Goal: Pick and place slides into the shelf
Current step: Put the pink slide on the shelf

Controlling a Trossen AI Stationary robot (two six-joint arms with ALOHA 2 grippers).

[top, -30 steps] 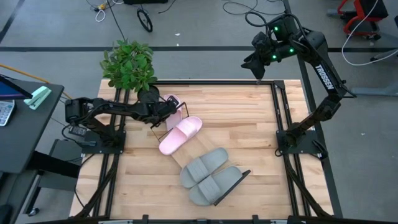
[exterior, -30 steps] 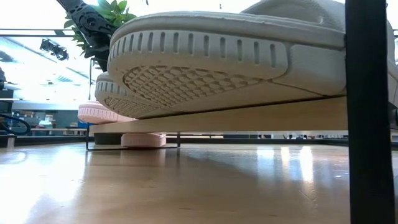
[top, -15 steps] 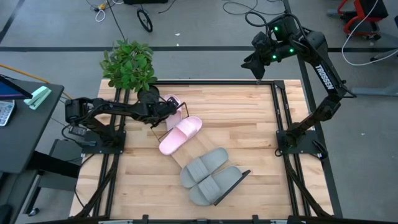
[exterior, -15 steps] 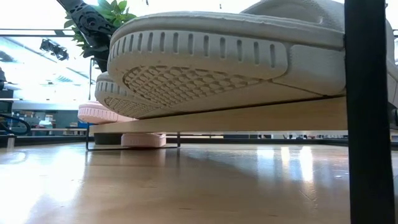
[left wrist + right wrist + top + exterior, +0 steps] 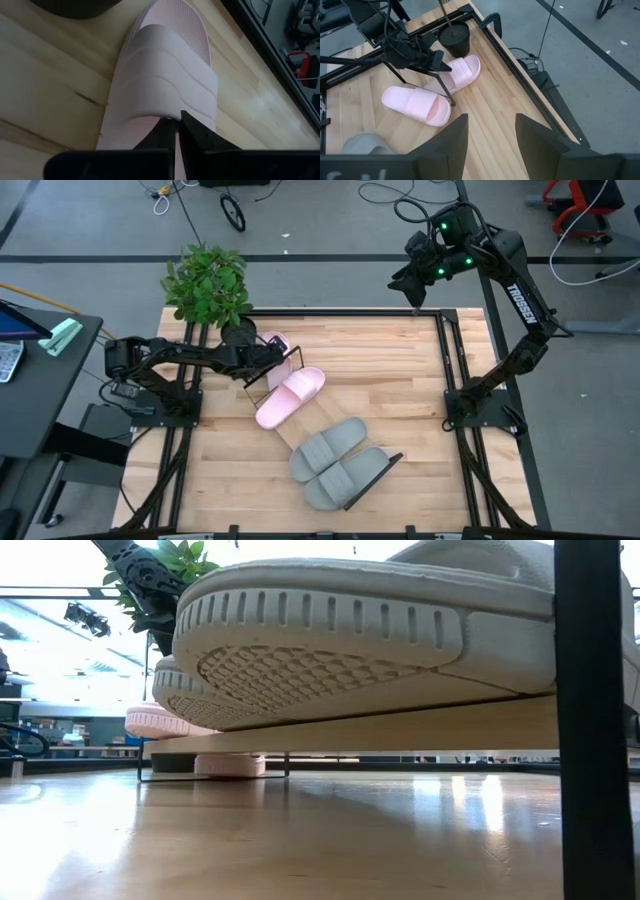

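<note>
A pale pink slide (image 5: 277, 345) lies sole down on the table by the plant pot, and my left gripper (image 5: 268, 358) is shut on it (image 5: 165, 85). The shelf (image 5: 286, 430) lies aslant in the middle of the table. It carries the second pink slide (image 5: 290, 396) and two grey slides (image 5: 328, 448) (image 5: 346, 476), soles resting on its board (image 5: 400, 725). My right gripper (image 5: 490, 125) hangs open high over the table's far right corner, holding nothing. My left gripper pinches the near edge of the pink slide's ribbed strap (image 5: 167, 114) between its two fingers, whose tips (image 5: 192, 127) nearly meet. The fingers slant down from the table's left side, along the slide. The slide lies flat on the table.
A potted plant (image 5: 206, 284) stands at the far left, its dark pot (image 5: 455, 37) just beyond the held slide. The shelf's dark wire frame (image 5: 445, 82) rises close beside my left gripper. Bare wood lies to the table's right (image 5: 400, 370) and near left.
</note>
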